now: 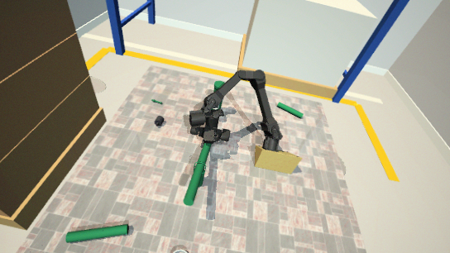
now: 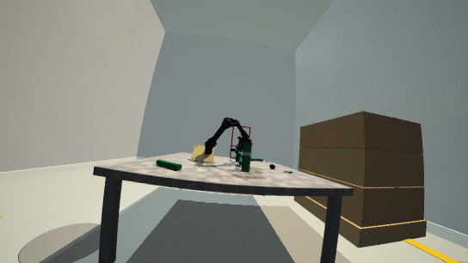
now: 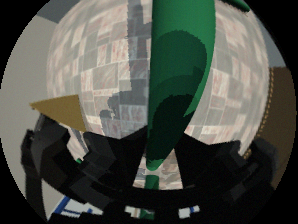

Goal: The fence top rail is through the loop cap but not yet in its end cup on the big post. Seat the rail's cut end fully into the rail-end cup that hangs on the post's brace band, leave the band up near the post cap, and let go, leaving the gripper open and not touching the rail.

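The green rail (image 1: 203, 154) (image 3: 185, 20) runs from the thicker front part to my fingers. My gripper (image 1: 210, 139) (image 3: 160, 128) is shut on the rail near its cut end, one dark finger on each side. The big green post (image 1: 219, 84) (image 2: 246, 162) stands upright behind the gripper. A grey brace band (image 2: 247, 153) is around its upper part. The rail-end cup is hidden or too small to make out, so I cannot tell whether the cut end is in it. The loop cap, partway along the rail, is also unclear.
A yellow plate (image 1: 277, 161) (image 2: 202, 153) (image 3: 62, 111) is under the arm's base. Loose green rods lie front left (image 1: 97, 232) and back right (image 1: 289, 110) (image 2: 169, 165). A small black part (image 1: 159, 121) (image 2: 272, 166) and a small green part (image 1: 156, 102) (image 2: 288, 172) lie left.
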Controlling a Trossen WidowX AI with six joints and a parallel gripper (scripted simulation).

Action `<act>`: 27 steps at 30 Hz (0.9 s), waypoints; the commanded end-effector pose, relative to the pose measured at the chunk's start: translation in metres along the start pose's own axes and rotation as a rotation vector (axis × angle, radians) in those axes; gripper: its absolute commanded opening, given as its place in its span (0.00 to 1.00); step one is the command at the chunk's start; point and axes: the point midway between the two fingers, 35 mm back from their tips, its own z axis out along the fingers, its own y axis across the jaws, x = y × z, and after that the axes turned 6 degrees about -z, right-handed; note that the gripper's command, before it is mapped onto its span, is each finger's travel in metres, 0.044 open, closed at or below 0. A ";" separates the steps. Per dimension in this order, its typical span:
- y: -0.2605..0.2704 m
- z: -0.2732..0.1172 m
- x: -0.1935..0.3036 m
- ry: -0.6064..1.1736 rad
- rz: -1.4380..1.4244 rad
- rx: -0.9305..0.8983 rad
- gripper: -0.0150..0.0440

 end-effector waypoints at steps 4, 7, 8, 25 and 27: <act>-0.001 -0.021 0.017 0.105 -0.012 -0.010 0.25; -0.002 -0.031 0.025 0.154 -0.015 -0.014 0.25; -0.002 -0.034 0.028 0.171 -0.017 -0.014 0.25; -0.002 -0.053 0.042 0.258 -0.030 -0.013 0.25; -0.002 -0.053 0.042 0.258 -0.030 -0.013 0.25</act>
